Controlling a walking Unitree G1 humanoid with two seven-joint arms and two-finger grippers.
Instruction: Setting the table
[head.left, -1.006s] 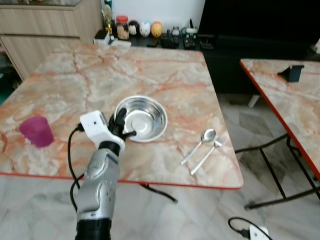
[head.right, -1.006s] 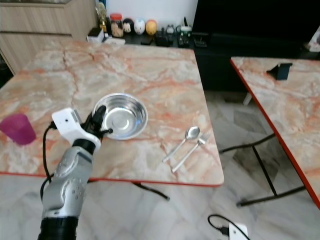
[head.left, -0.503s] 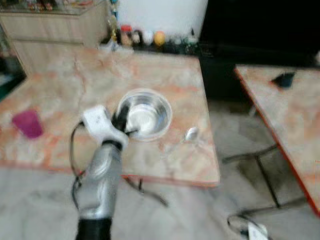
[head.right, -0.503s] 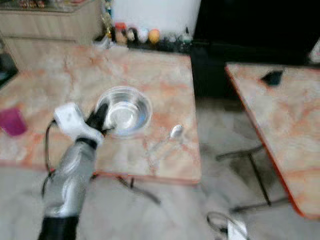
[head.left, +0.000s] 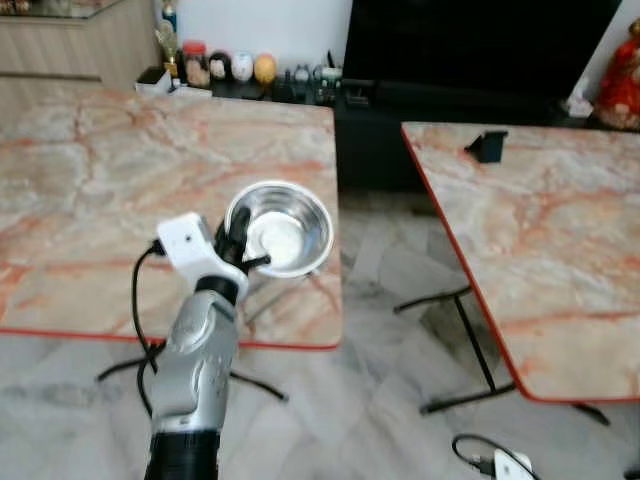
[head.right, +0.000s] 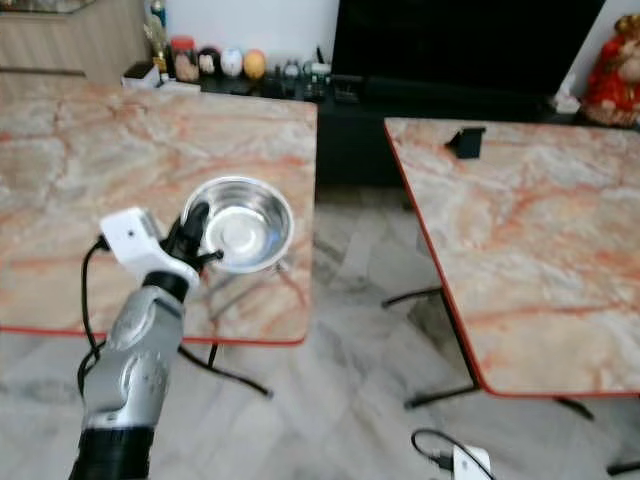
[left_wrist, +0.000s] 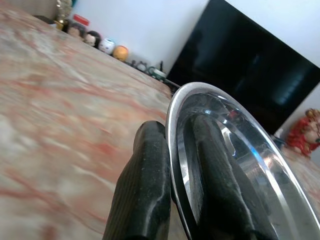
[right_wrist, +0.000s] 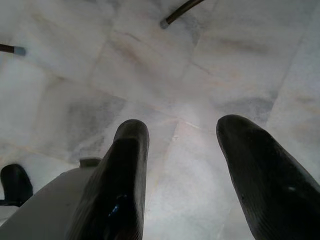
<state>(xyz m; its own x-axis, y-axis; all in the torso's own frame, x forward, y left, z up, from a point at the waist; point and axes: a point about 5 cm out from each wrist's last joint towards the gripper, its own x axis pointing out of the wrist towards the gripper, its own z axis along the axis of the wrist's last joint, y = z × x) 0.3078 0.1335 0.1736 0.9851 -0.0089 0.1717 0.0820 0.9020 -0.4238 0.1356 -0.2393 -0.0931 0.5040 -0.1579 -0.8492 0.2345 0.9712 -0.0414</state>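
Observation:
A shiny steel bowl (head.left: 280, 225) hangs tilted above the near right corner of the left marble table (head.left: 80, 200). My left gripper (head.left: 240, 250) is shut on the bowl's left rim. In the left wrist view the bowl's rim (left_wrist: 240, 150) runs between the two black fingers (left_wrist: 145, 190), one outside and one inside. My right gripper (right_wrist: 182, 165) hangs open over the pale floor tiles with nothing between its fingers.
A second marble table (head.left: 540, 240) with a red edge stands to the right, with a small black object (head.left: 487, 146) on it. A floor gap with table legs lies between the tables. A black cabinet (head.left: 470, 50) and small jars (head.left: 215, 68) are behind. A white plug and cable (head.left: 500, 462) lie on the floor.
The whole view has swung to the right, so the purple cup has left it, and the spoon and fork are mostly hidden under the bowl. The bowl has come along in my left gripper toward the table's right edge.

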